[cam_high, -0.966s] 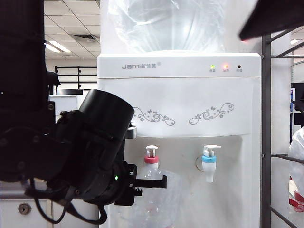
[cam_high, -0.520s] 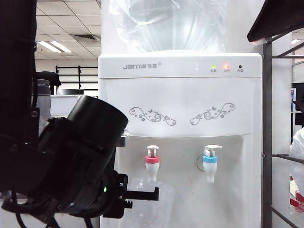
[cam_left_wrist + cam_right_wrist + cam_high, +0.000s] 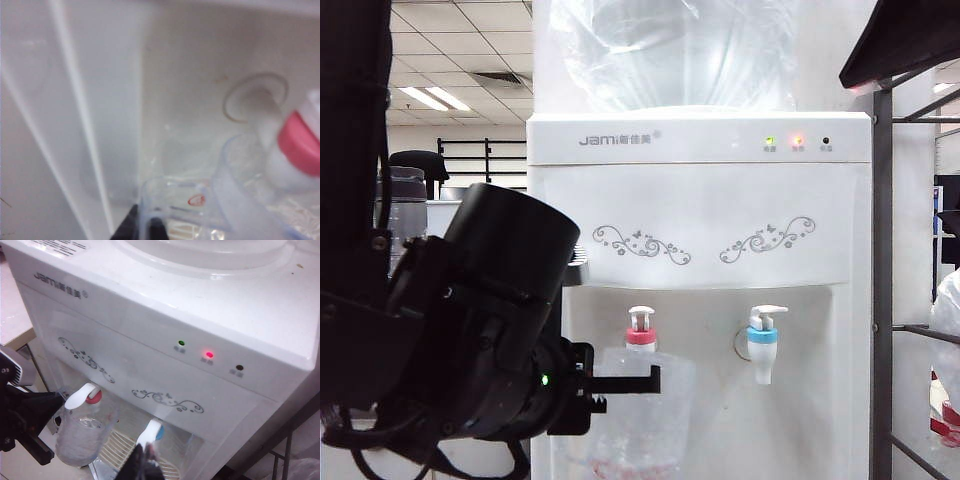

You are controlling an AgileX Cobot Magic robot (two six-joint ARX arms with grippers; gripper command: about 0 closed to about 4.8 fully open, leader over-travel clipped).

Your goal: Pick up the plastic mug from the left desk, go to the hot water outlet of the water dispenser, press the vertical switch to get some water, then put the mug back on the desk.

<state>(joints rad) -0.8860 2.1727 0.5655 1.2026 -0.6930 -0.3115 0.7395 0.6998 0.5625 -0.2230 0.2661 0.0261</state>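
Exterior view, from the left: the left arm's bulky black wrist fills the lower left, and the left gripper point(image 3: 632, 380) reaches rightward with its black fingers point(image 3: 620, 379) clenched on the plastic mug point(image 3: 645, 415), which hangs off the tabletop, upright, in front of the water dispenser point(image 3: 700, 220); the mug's rim sits just under the hot water outlet point(image 3: 640, 340), whose red collar and white nozzle meet the mug's mouth; the vertical switch point(image 3: 640, 318) stands upright on top of that tap, with nothing touching it; further right is the blue-collared tap point(image 3: 761, 345), apart from the mug; above, green and red indicator lights point(image 3: 783, 142) glow on the dispenser's front, and the big clear bottle point(image 3: 670, 50) sits on top.

Left wrist view shows the mug's clear rim point(image 3: 235, 195) held right below the red collar point(image 3: 300, 142), the dark fingertips point(image 3: 131, 227) closed at the mug's handle side.

Right wrist view looks down on the dispenser from above; the right gripper point(image 3: 145, 460) hovers well above the taps, its fingers pressed together and holding nothing; the mug point(image 3: 82, 435) stands under the red tap.
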